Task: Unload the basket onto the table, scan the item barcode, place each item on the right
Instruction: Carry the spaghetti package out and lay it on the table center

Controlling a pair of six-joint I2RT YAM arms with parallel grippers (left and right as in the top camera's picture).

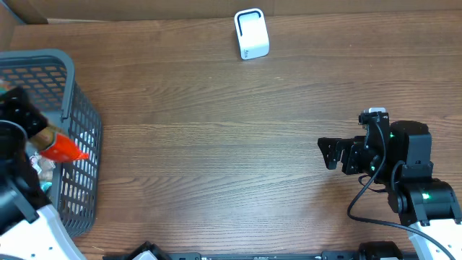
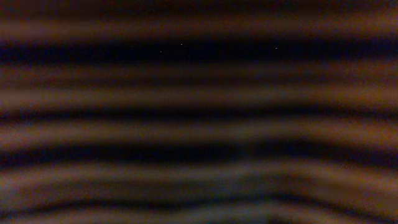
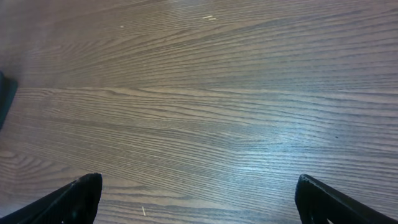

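Note:
The white barcode scanner (image 1: 251,34) stands at the table's far edge, near the middle. At the left, a grey mesh basket (image 1: 79,115) holds several items. My left arm (image 1: 16,119) holds an orange-red packet above the basket, and its fingers are hidden. The left wrist view is only dark blurred stripes. My right gripper (image 1: 328,153) hovers over bare table at the right, open and empty. In the right wrist view the right gripper (image 3: 198,182) has only wood grain between its black fingertips (image 3: 81,193).
The wooden table (image 1: 216,144) stretches between the basket and the right arm. A cardboard wall (image 1: 108,9) runs along the far edge behind the scanner. The right arm's base and cable (image 1: 361,195) sit at the front right.

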